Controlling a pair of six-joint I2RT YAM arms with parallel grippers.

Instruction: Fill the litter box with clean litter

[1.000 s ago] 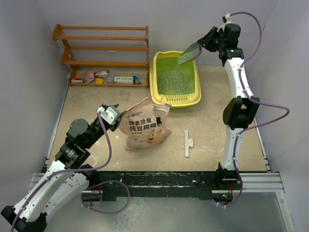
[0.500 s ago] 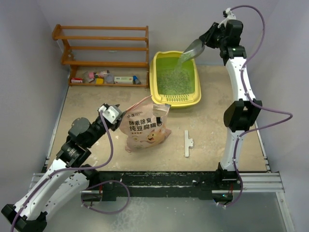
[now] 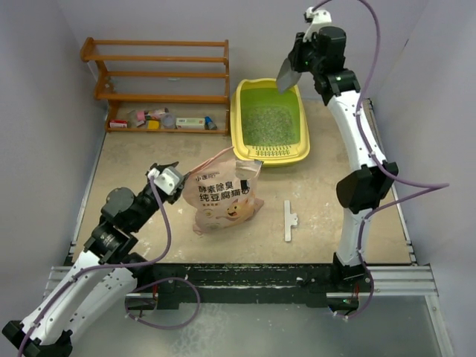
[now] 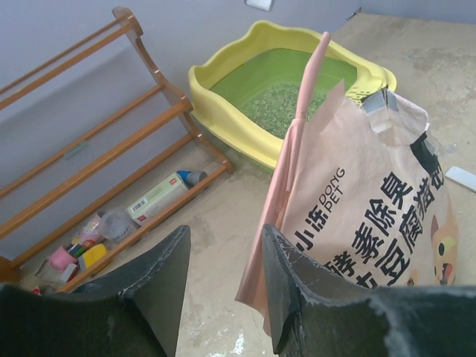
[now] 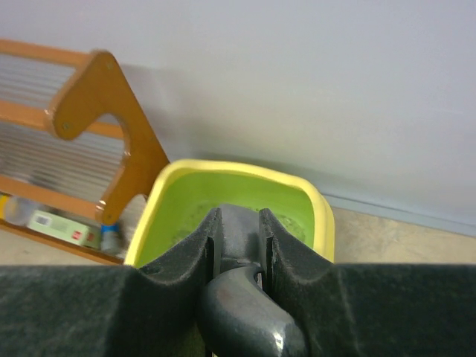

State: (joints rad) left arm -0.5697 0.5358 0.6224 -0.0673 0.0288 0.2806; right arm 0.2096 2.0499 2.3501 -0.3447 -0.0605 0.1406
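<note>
Litter box (image 3: pixel 271 154) holds clean litter (image 3: pixel 269 125); right gripper (image 5: pixel 239 232) clamps grey scoop (image 3: pixel 286 74), left gripper (image 4: pixel 223 249) stands open.

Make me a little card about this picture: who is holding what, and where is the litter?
litter box: yellow, near the back wall
clean litter: lying in the box's green basin
right gripper: shut on the grey scoop, raised by the box's far edge
left gripper: open, empty, beside the bag
bag: upright, top open
</note>
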